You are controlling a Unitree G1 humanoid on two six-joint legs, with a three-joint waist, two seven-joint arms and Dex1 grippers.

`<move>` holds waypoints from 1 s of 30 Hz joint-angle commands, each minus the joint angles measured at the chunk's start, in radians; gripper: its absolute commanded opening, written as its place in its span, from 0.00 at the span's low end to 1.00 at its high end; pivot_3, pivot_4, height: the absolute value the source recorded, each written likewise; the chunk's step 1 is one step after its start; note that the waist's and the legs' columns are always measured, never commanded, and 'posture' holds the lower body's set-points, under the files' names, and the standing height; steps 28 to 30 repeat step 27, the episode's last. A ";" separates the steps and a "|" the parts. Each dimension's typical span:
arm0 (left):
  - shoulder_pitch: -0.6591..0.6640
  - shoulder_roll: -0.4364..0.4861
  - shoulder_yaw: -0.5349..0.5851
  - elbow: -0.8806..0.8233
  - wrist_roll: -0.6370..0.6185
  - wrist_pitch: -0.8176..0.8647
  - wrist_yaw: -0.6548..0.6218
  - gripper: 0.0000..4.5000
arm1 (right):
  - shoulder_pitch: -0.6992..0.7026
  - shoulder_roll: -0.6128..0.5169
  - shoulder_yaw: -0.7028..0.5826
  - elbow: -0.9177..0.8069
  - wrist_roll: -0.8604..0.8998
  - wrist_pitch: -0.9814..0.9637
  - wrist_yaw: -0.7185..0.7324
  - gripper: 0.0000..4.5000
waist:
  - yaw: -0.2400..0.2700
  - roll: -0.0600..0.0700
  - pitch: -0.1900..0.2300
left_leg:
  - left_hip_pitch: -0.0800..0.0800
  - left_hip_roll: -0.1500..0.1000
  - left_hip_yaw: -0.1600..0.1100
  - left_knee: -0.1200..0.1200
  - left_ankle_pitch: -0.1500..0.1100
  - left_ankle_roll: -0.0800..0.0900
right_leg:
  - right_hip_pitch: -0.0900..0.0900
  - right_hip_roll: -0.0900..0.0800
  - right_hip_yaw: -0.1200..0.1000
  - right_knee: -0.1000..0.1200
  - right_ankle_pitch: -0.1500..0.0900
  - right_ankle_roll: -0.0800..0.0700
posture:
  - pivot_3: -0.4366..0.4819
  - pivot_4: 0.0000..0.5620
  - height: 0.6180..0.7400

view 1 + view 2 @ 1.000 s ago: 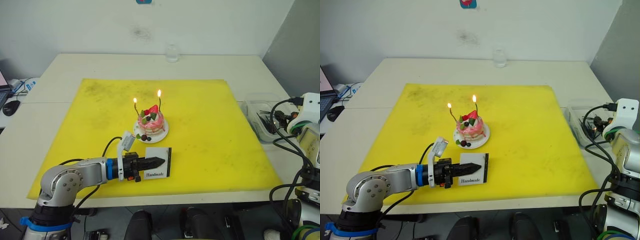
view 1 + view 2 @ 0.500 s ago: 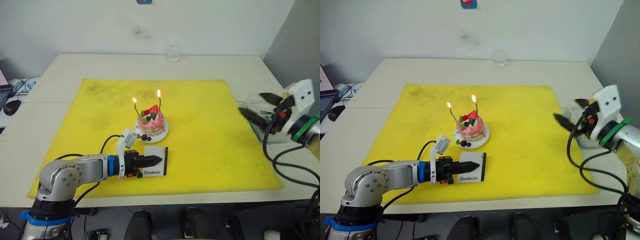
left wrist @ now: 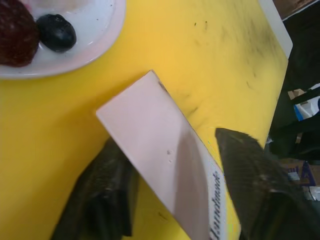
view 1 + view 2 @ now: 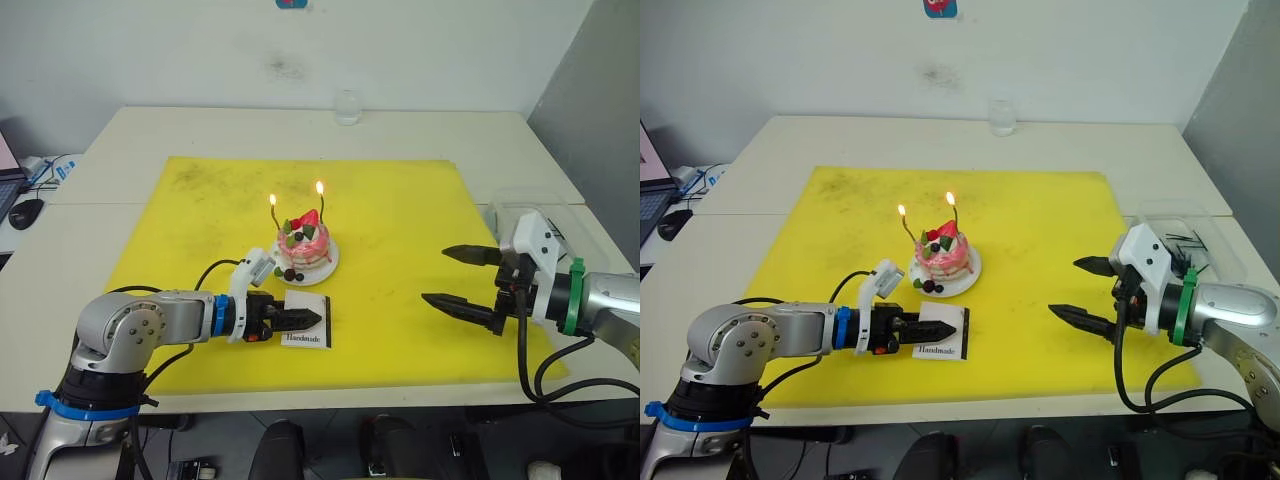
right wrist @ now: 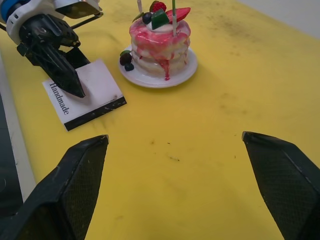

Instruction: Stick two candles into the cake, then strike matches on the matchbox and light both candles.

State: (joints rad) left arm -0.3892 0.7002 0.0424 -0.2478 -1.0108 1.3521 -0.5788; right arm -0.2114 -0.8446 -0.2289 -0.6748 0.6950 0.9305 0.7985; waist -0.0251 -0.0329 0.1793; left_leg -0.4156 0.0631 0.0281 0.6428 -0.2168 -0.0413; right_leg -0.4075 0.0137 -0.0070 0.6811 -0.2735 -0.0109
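The pink-and-white cake [image 4: 305, 248] sits on its white plate [image 4: 327, 266] in the middle of the yellow mat [image 4: 400, 200]. Two thin candles [image 4: 272, 214] [image 4: 320, 200] stand in it, each with a small flame. The white matchbox [image 4: 308, 334], marked "Handmade", lies just in front of the cake. My left gripper [image 4: 306, 320] is at the box, and in the left wrist view its fingers [image 3: 105, 200] stand apart on either side of the matchbox [image 3: 160, 150]. My right gripper [image 4: 437, 275] hovers wide open over the mat to the right of the cake, holding nothing. Thin dark matches [image 4: 1182, 238] lie in a clear box.
The clear plastic box [image 4: 525, 205] stands off the mat's right edge. A small glass [image 4: 345, 105] is at the table's far edge. A computer mouse [image 4: 20, 212] and cables lie at the far left.
My right arm has swung in from the clear box to over the mat, its open fingers pointing at the cake. My left gripper's fingers have parted around the matchbox, which now lies flatter.
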 commanded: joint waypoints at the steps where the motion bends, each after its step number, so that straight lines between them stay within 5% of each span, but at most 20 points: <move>1: -0.016 0.042 0.039 -0.033 -0.016 0.021 -0.029 0.93 | -0.002 -0.015 -0.013 -0.029 0.023 -0.013 -0.010 1.00 | -0.001 0.000 0.000 | 0.000 0.000 0.000 0.000 0.000 0.000 | 0.000 0.000 0.000 0.000 0.000 0.000 | 0.48 0.27 1.00; 2: -0.016 0.060 0.043 -0.045 -0.018 0.023 -0.041 0.99 | -0.003 -0.022 -0.010 -0.029 0.017 -0.018 -0.009 1.00 | -0.001 0.000 0.000 | 0.000 0.000 0.000 0.000 0.000 0.000 | 0.000 0.000 0.000 0.000 0.000 0.000 | 0.48 0.27 1.00; 9: 0.058 0.277 0.126 -0.155 -0.019 -0.026 -0.184 0.99 | 0.003 -0.096 -0.029 -0.024 0.005 -0.056 0.030 1.00 | -0.003 0.000 0.000 | 0.000 0.001 0.000 -0.001 0.000 0.000 | -0.001 -0.001 0.001 0.000 0.000 -0.001 | 0.48 0.27 1.00; 14: 0.265 0.436 0.278 -0.198 0.156 -0.284 -0.330 0.99 | 0.043 -0.189 -0.102 0.031 -0.081 -0.186 0.104 1.00 | 0.001 0.000 0.001 | 0.000 0.001 0.000 -0.003 0.000 0.000 | -0.003 -0.003 0.000 -0.001 -0.002 -0.003 | 0.48 0.27 1.00; 21: 0.512 0.424 0.477 -0.007 0.516 -0.775 -0.388 0.99 | 0.141 -0.316 -0.248 0.201 -0.183 -0.367 0.294 1.00 | 0.008 0.001 0.001 | 0.000 0.001 0.002 -0.004 0.000 0.000 | -0.003 -0.006 -0.001 -0.001 -0.004 -0.008 | 0.48 0.27 1.00; 30: 0.557 0.384 0.540 0.055 0.527 -0.821 -0.426 0.99 | 0.148 -0.362 -0.259 0.279 -0.194 -0.420 0.386 1.00 | 0.010 0.001 0.001 | 0.000 0.003 0.003 -0.006 0.000 0.000 | -0.003 -0.008 -0.001 -0.001 -0.004 -0.007 | 0.48 0.27 1.00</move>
